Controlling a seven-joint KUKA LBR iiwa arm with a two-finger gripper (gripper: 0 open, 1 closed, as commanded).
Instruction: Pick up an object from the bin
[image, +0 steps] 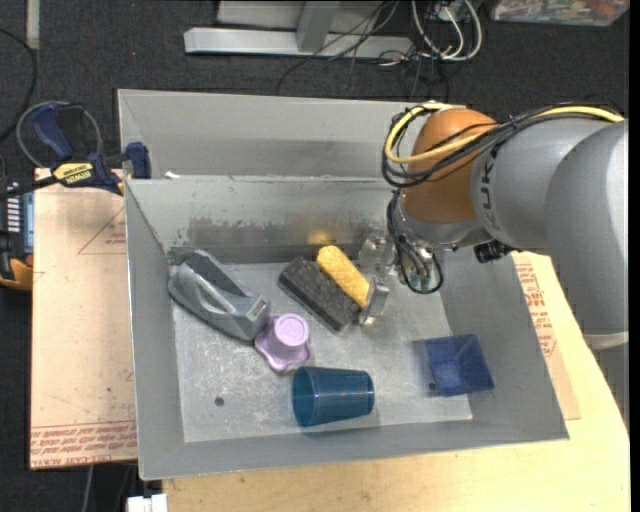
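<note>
Metal gripper (377, 285): low in the middle of the bin, hanging under the orange wrist cover (448, 165), just right of a yellow ridged piece.
Jaws state: cannot tell if wide or narrow from this angle; no thing visibly held.
Nearest thing: yellow ridged piece (341, 273), corn-cob shape, lying against the dark rough block (318, 292). Likely pick candidate, judged by closeness only.
Why it lies so: the piece rests along the block's right edge and lies slanted, so a grasp probably has to match that slant.
Further out: lilac cap (284, 341) and grey stapler-like tool (213, 295) to the left; blue cup (332, 396) on its side at the front; dark blue square thing (455, 365) front right, well apart.
Edges: bin back wall (250, 205) near behind the gripper.
Open room: bare floor right of the gripper; a straight lift looks clear.
Risk: the block may get dragged along.
</note>
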